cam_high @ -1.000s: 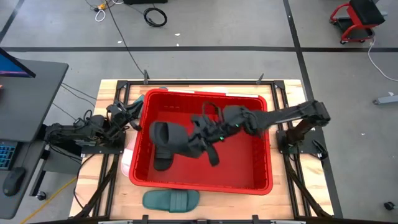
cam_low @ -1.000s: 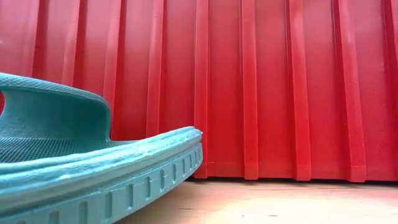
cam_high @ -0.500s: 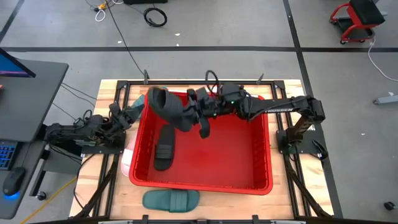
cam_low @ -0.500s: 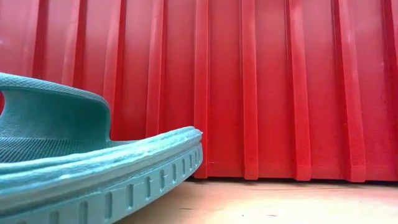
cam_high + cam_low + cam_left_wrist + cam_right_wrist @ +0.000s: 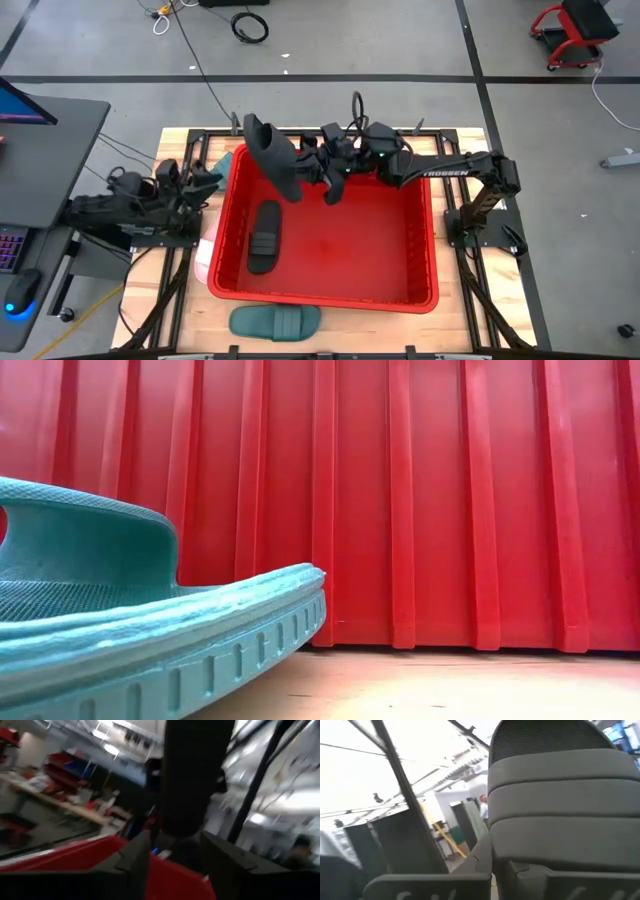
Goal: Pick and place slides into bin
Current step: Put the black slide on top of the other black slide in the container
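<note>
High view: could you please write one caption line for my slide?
Right gripper lifts a black rubber slide above the large red plastic bin, where another black slide lies.

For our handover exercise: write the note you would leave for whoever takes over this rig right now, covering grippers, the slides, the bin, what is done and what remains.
Right gripper: shut on a black slide, held raised over the far-left corner of the red bin.
Left gripper: beside the bin's left wall, holding nothing; its fingers stand apart in the left wrist view.
Done: one black slide in the bin lies on the floor, left side.
Left: release the held slide into the bin; the teal slide lies on the table in front of the bin; a pale slide shows at the bin's left edge.
</note>
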`<move>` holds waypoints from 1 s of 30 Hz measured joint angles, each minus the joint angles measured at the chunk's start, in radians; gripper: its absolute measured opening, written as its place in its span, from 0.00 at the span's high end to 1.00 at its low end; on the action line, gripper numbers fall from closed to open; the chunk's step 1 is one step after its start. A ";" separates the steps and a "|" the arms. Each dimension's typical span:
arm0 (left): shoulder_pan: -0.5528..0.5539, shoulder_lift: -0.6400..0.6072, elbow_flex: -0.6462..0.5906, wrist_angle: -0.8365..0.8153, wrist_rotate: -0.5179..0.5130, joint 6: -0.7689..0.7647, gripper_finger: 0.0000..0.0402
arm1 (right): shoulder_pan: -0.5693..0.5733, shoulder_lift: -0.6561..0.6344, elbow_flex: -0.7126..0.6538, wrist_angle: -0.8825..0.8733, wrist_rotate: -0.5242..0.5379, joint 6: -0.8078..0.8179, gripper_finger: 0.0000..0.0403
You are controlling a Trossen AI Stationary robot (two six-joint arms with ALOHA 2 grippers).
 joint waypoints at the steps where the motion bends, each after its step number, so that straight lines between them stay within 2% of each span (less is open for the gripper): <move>1: 0.000 0.025 0.040 -0.050 0.001 0.026 0.51 | 0.002 0.000 0.000 0.018 -0.018 0.002 0.98; 3: 0.001 0.087 0.110 -0.097 0.020 0.056 0.45 | 0.004 0.000 0.000 0.060 -0.063 0.005 0.98; 8: 0.001 0.293 0.261 -0.091 0.188 0.114 0.37 | 0.017 0.000 0.000 0.185 -0.170 0.026 0.98; 12: 0.000 0.516 0.381 -0.075 0.269 0.219 0.36 | 0.023 0.000 0.000 0.258 -0.206 0.036 0.98; 16: 0.005 0.734 0.524 -0.075 0.299 0.334 0.37 | 0.034 0.000 0.000 0.247 -0.231 0.071 0.98; 20: 0.035 0.891 0.669 -0.090 0.343 0.385 0.36 | 0.063 0.000 0.000 0.254 -0.263 0.070 0.98; 22: 0.051 0.945 0.729 -0.087 0.429 0.380 0.35 | 0.078 0.000 0.000 0.254 -0.280 0.070 0.98; 27: 0.059 1.039 0.843 -0.101 0.738 0.360 0.34 | 0.102 -0.002 0.001 0.256 -0.287 0.044 0.98; 30: 0.058 1.080 0.882 -0.102 0.832 0.340 0.36 | 0.105 -0.003 0.001 0.258 -0.291 0.015 0.98</move>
